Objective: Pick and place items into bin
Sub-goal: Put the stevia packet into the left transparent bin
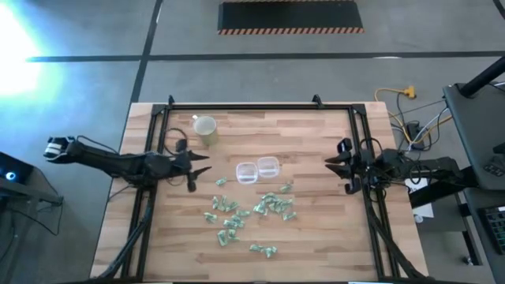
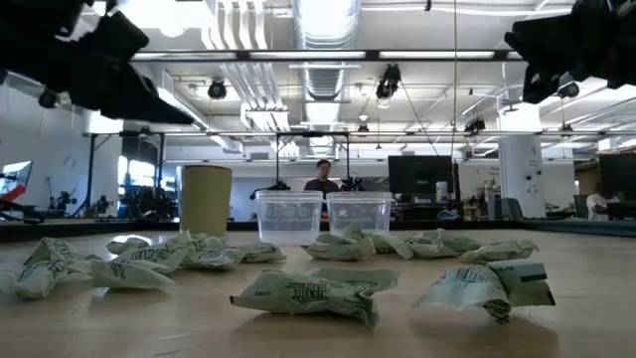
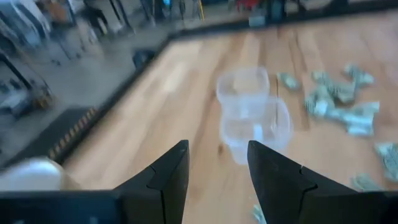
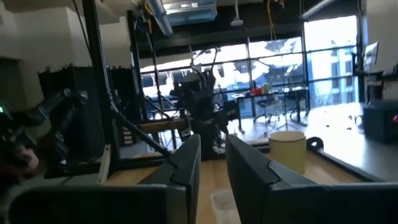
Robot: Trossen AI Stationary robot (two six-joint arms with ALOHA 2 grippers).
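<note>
On the wooden table (image 1: pixel 316 244), crinkly pale green-and-white wrapped items (image 1: pixel 252 211) lie scattered; left gripper (image 1: pixel 199 167) fingers (image 3: pixel 168 180) spread (empty), right gripper (image 1: pixel 335 163) fingers (image 4: pixel 186 168) narrowly parted.

The left pincer (image 1: pixel 199 167) hangs over the bench's (image 1: pixel 316 244) left side, fingers parted and empty. The right pincer (image 1: pixel 334 163) hangs at its right edge, fingers narrowly apart, empty.

Wrapped items (image 2: pixel 308 295) before 2 bins (image 2: pixel 288 216)
</note>
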